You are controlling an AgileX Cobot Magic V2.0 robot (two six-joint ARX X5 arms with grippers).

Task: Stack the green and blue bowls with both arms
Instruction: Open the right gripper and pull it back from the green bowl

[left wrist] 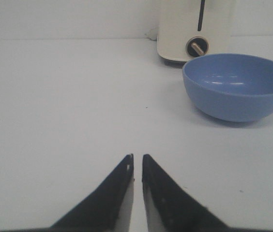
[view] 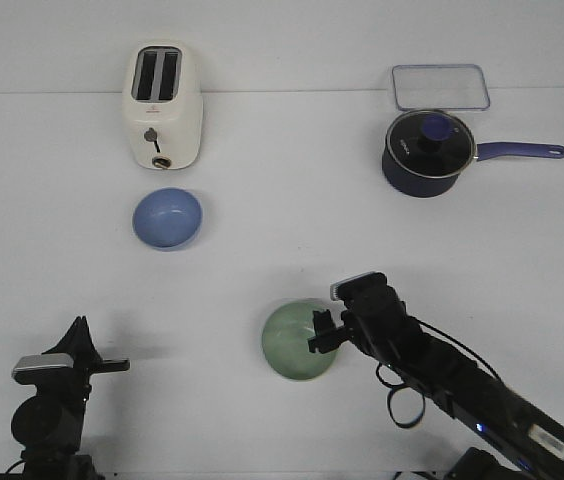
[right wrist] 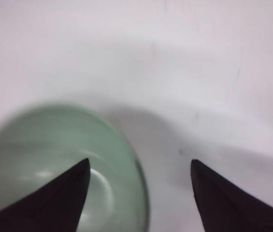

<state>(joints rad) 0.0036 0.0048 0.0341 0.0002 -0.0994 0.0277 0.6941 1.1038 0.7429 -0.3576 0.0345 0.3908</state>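
Observation:
The pale green bowl point(view: 295, 341) sits on the white table near the front centre. My right gripper point(view: 324, 335) is open over its right rim; in the right wrist view one finger is over the inside of the green bowl point(right wrist: 54, 154) and the other is outside it, the gripper point(right wrist: 140, 166) straddling the rim. The blue bowl point(view: 167, 217) stands in front of the toaster at the left. My left gripper point(view: 112, 366) is low at the front left, far from it, jaws nearly closed and empty point(left wrist: 137, 159); the blue bowl point(left wrist: 237, 86) lies ahead of it.
A cream toaster point(view: 163, 105) stands behind the blue bowl. A dark navy saucepan point(view: 424, 152) with a glass lid and blue handle is at the back right, with a clear flat container lid point(view: 440, 87) behind it.

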